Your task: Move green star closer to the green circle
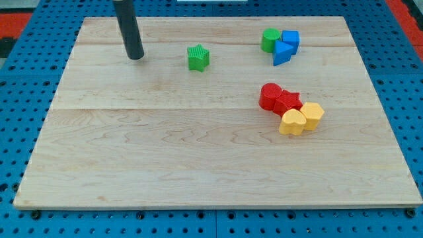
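Green star [197,57], no long axis discernible, sits at three o'clock from my fingerless tip [135,57], green circle [269,40] farther that way.

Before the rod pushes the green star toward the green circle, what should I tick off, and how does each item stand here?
1. My tip in view, resting on the wooden board: ok.
2. Tip on the green star's far side from the green circle, at the view's left: ok.
3. Tip touching star: not ok, a gap remains.
4. Path from star to circle free of blocks: ok.
5. Blue blocks touch the circle, may get nudged: cannot tell.
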Tool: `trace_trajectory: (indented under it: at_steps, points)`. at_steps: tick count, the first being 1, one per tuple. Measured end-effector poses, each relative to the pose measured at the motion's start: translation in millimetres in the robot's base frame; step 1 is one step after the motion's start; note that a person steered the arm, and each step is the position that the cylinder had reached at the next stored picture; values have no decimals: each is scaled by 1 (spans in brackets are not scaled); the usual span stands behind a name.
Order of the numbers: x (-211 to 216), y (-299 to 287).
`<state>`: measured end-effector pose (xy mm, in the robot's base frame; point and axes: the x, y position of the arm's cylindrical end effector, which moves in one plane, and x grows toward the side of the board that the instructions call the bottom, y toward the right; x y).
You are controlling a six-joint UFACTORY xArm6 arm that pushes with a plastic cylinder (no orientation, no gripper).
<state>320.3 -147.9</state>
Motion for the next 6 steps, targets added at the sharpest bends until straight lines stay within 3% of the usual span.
trace_trajectory:
  at_steps: [1, 2, 4, 6]
  points:
    - [3, 55]
    - [3, 153]
    - [3, 168]
    - [-8, 249]
